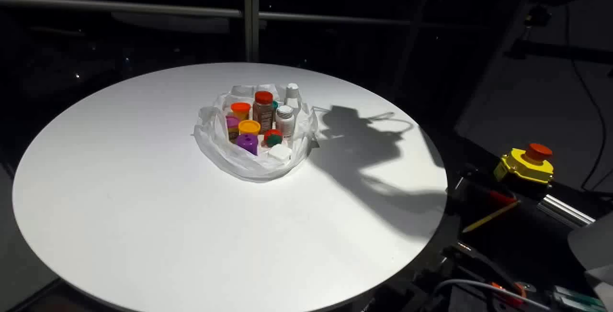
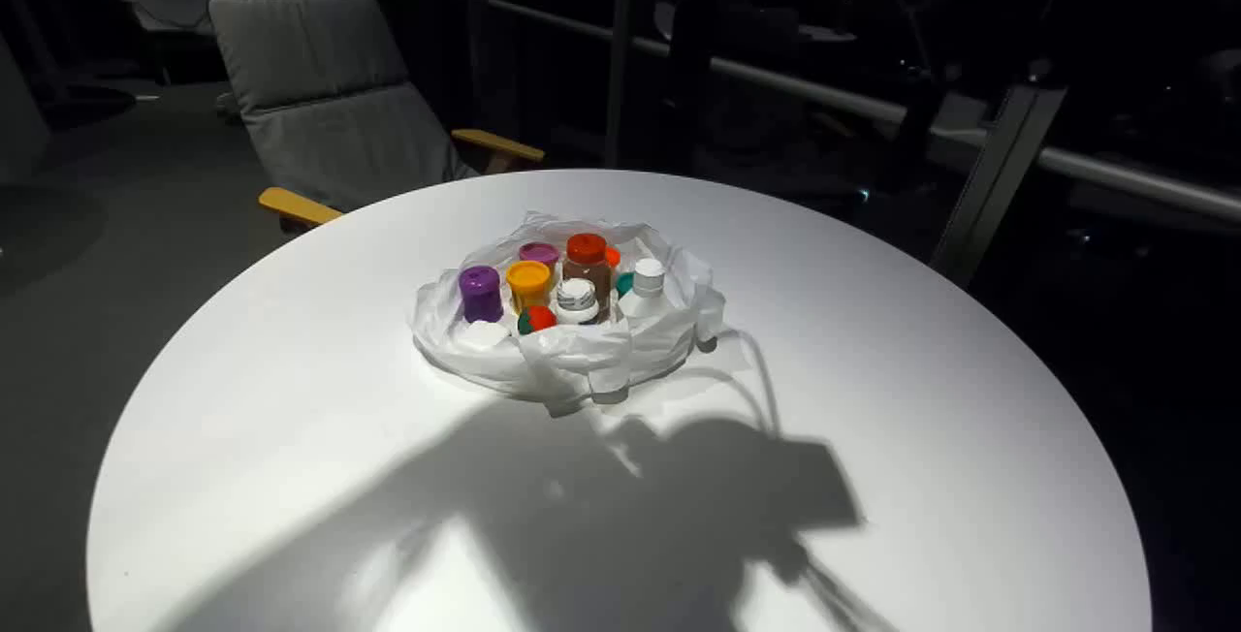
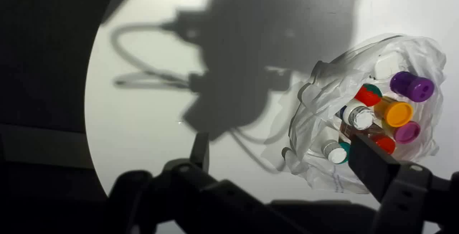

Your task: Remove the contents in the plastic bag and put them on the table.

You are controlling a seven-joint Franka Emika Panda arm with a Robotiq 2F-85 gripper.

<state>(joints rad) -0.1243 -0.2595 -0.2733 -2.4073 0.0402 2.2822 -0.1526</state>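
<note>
Small pots (image 2: 529, 285): coloured, lidded, crowded inside the opened-out plastic bag (image 1: 258, 171); probably light, stiff and a little slippery; best pinched around the sides, below the lid.
Red-capped bottle (image 1: 263, 112): brown, upright among the pots; likely heavier; take it by the upper body.
Plastic bag: whitish, crinkled, thin; looks soft and apt to snag, so its edge is worth avoiding.
Table (image 1: 143, 206): round, white, under the bag.
Gripper (image 3: 281, 146): jaws wide apart, holding nothing, above the table.
</note>
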